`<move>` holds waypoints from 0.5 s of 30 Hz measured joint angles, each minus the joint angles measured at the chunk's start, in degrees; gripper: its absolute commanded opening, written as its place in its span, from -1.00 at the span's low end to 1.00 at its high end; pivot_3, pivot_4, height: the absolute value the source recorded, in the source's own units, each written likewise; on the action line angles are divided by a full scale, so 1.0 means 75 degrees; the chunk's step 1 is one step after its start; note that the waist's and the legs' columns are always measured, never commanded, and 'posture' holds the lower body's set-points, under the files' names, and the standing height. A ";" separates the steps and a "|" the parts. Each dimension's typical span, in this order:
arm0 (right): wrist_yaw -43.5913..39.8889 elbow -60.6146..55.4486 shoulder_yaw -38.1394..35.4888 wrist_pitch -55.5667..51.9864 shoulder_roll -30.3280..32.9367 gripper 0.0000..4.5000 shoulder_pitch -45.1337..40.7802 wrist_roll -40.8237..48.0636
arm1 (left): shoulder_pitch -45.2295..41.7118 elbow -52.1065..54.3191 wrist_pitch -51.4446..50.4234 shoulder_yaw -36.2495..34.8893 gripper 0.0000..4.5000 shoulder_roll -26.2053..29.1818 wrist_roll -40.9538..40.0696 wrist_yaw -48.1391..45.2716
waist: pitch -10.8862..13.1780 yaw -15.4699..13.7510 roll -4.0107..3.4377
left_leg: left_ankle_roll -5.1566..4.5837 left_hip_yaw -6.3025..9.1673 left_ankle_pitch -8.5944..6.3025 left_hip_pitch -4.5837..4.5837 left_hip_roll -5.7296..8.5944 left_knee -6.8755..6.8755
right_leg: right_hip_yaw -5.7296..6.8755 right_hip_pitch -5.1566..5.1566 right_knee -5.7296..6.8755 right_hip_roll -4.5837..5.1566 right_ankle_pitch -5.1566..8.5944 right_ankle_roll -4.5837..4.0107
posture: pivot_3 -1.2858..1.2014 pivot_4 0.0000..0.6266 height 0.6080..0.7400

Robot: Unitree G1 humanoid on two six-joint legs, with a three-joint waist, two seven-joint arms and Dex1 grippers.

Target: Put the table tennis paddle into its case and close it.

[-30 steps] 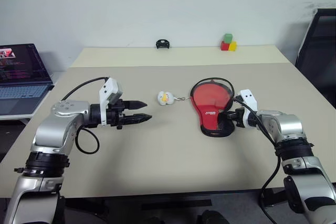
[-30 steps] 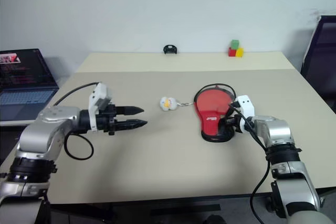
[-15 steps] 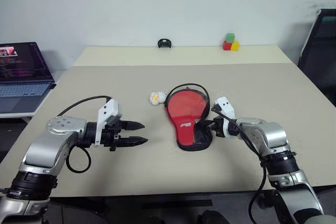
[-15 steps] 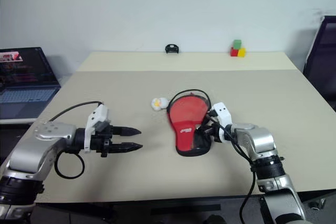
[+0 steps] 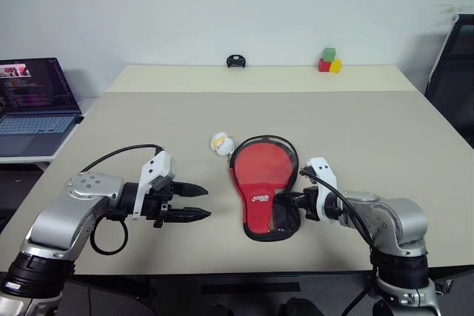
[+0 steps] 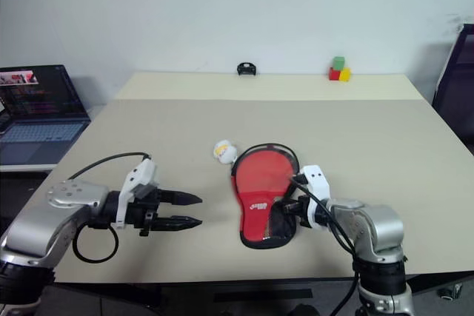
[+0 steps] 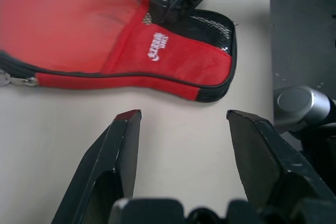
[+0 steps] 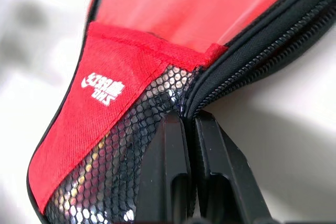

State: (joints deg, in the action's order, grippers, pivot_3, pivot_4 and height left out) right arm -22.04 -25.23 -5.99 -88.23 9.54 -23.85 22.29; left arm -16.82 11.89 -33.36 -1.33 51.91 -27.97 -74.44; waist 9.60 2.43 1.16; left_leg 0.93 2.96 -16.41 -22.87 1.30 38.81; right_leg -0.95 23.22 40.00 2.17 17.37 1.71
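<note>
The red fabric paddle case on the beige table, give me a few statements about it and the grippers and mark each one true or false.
1. The right gripper is shut on the red fabric paddle-shaped case at its black mesh pocket end. True.
2. The left gripper holds the case. False: its fingers stand apart over bare table, beside the case.
3. The small white and yellow ball lies by the round end of the case. True.
4. The case lies with its black side up. False: the red side with the white logo faces up.
5. The red, green and yellow blocks sit beside the case. False: they stand at the far edge of the beige table.
</note>
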 measured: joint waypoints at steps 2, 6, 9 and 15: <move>0.0145 -0.0332 -0.0157 -0.0294 -0.0171 -0.99 0.0150 0.0044 | 0.0000 0.0069 -0.0032 0.0069 0.26 0.0000 -0.0026 0.0000 | 0.0000 -0.0005 0.0000 | 0.0000 -0.0001 0.0000 0.0000 0.0001 0.0000 | -0.0001 -0.0001 0.0000 0.0000 0.0000 0.0000 | 0.03 -0.52 1.00; 0.0396 -0.0859 -0.0263 -0.0480 -0.0315 -0.99 0.0514 0.0228 | 0.0000 0.0152 -0.0053 0.0164 0.26 0.0007 -0.0094 -0.0052 | 0.0000 -0.0007 0.0000 | 0.0000 0.0000 0.0000 0.0002 0.0001 0.0000 | 0.0001 -0.0001 -0.0001 -0.0001 0.0000 0.0000 | 0.03 -0.52 1.00; 0.0571 -0.1111 -0.0301 -0.0499 -0.0425 -0.99 0.0742 0.0435 | 0.0000 0.0169 -0.0053 0.0204 0.26 0.0070 -0.0126 -0.0136 | 0.0000 -0.0006 0.0000 | 0.0000 -0.0001 0.0000 0.0003 0.0001 -0.0001 | 0.0000 -0.0001 -0.0001 -0.0001 0.0001 0.0000 | 0.03 -0.52 1.00; 0.0899 -0.1388 -0.0307 -0.0498 -0.0451 -0.99 0.1085 0.0950 | 0.0093 0.0305 -0.0146 0.0218 0.26 0.0093 -0.0167 -0.0158 | 0.0000 -0.0004 0.0000 | 0.0000 0.0000 0.0000 0.0003 0.0001 -0.0001 | 0.0001 -0.0002 -0.0002 -0.0002 0.0001 0.0000 | 0.03 -0.52 1.00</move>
State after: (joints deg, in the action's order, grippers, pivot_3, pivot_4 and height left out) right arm -15.30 -35.64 -8.30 -91.97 6.15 -15.72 29.41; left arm -16.12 14.18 -34.45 0.31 52.61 -29.22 -75.63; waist 9.60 2.40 1.16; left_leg 0.92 2.96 -16.41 -22.84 1.31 38.81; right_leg -0.95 23.21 39.99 2.15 17.37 1.71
